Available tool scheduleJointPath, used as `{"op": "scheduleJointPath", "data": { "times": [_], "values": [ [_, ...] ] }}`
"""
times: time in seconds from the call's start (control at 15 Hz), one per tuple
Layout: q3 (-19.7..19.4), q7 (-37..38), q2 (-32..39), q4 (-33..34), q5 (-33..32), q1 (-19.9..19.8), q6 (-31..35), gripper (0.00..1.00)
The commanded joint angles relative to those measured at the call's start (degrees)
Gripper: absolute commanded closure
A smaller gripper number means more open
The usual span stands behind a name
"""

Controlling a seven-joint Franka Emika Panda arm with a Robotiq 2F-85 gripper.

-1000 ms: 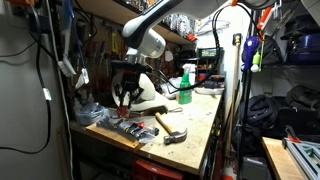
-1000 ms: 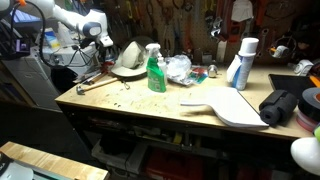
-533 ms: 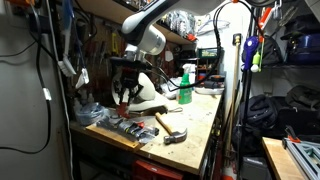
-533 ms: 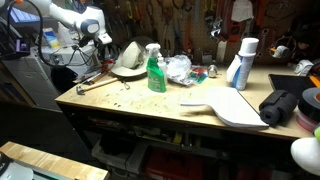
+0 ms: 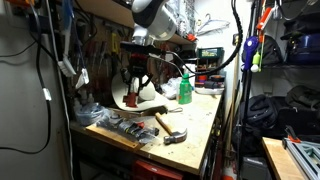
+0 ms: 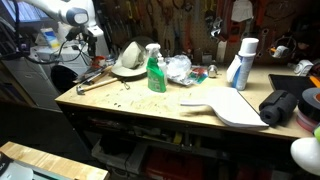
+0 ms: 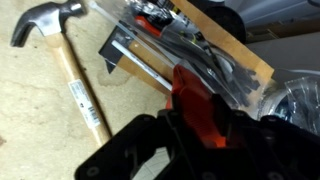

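Note:
My gripper (image 7: 196,128) is shut on a red-handled tool (image 7: 192,98), which stands out between the black jaws in the wrist view. In both exterior views the gripper (image 5: 133,92) (image 6: 98,42) hangs raised above the end of the workbench. Below it in the wrist view lies a clear packet of tools (image 7: 205,45) on a wooden board. A wooden-handled hammer (image 7: 78,88) lies beside the packet, and shows in both exterior views (image 5: 170,127) (image 6: 88,84). The tool's working end is hidden by the jaws.
A green spray bottle (image 5: 185,88) (image 6: 156,70) and a white hat-like object (image 5: 152,97) (image 6: 128,58) stand mid-bench. A white can (image 6: 243,63), a white board (image 6: 235,106) and a black roll (image 6: 280,106) sit toward the far end. Cables and shelves crowd the wall behind.
The arm has lifted and moved away from the bench surface, carrying the gripper up from the tool packet with the red-handled tool in it.

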Motion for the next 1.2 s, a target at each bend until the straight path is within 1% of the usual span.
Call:
{"op": "scheduleJointPath", "data": {
  "times": [0.0, 0.13, 0.33, 0.47, 0.67, 0.87, 1.13],
  "values": [
    [-0.47, -1.23, -11.98, -13.94, -3.52, 0.58, -1.26, 0.91],
    [-0.9, 0.5, -16.53, -19.66, -6.07, 0.02, -0.37, 0.91],
    [-1.56, 1.58, -22.61, -27.78, -9.14, -1.83, 1.02, 0.91],
    [-2.13, 2.49, -25.96, -32.14, -11.46, -3.65, 1.91, 0.91],
    [-3.36, 5.35, -29.72, -37.67, -15.6, -7.63, 5.71, 0.91],
    [-5.1, 6.5, -30.68, -40.69, -18.99, -12.19, 11.4, 0.91],
    [-7.94, 10.5, -28.21, -42.08, -24.33, -18.75, 16.23, 0.91]
  ]
}}
